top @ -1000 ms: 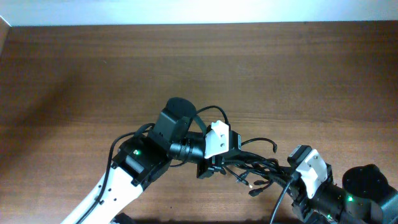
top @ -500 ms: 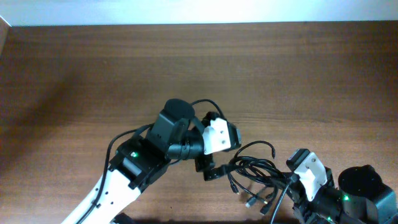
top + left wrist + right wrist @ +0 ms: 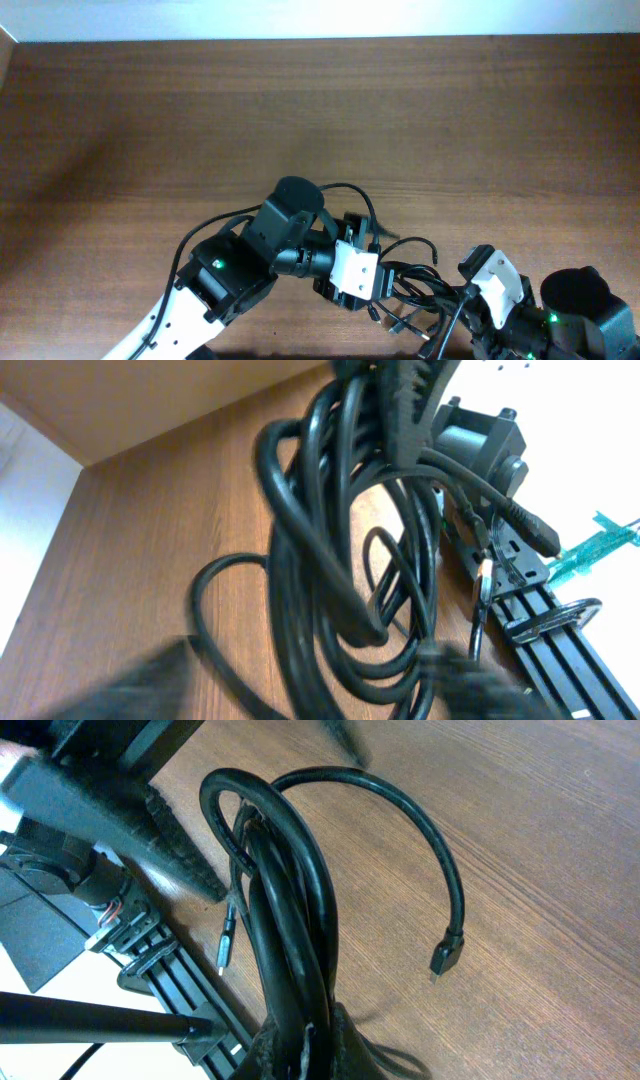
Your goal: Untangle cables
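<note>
Brown wood-grain table point(image 3: 300, 110) from overhead, with a pale wall strip point(image 3: 300, 15) along the top edge. Near the lower edge, right of centre, the cables point(image 3: 415, 278): a black tangle of loops, one arc lifting toward the table's middle. Reaching in from the lower left under a white wrist block, the left gripper point(image 3: 372, 290), right over the tangle's left side. From the lower right corner, the right gripper point(image 3: 458, 296), at the tangle's right side. Small green lights point(image 3: 219, 264) glowing on both arms. Jaws of neither readable from up here.

Left wrist next. Same wood, with the cables point(image 3: 340, 560) filling the frame as several thick black loops hung from a serrated dark finger point(image 3: 405, 400) at the top edge. Of the left gripper point(image 3: 310, 680), only two blurred dark fingers near the bottom corners, well apart, loops passing through the gap, no pinch to be made out. Not given by the overhead: plug ends point(image 3: 530, 535) dangling at right, a black slotted rail point(image 3: 560, 650) and motor block point(image 3: 480, 440) behind, and a teal strip of tape point(image 3: 600, 540), any print on it too small to read.

Right wrist last. At the bottom edge, the right gripper point(image 3: 300, 1055), closed tight on the cables point(image 3: 285, 920), the bundle rising straight out of the grip. One strand arching away over the wood, ending in a small black plug point(image 3: 447, 955) apart from the rest. A slim metal-tipped plug point(image 3: 226, 945) hanging at left. Upper left, the other arm's ribbed finger pad point(image 3: 175, 825) just beside the top of the loop.
</note>
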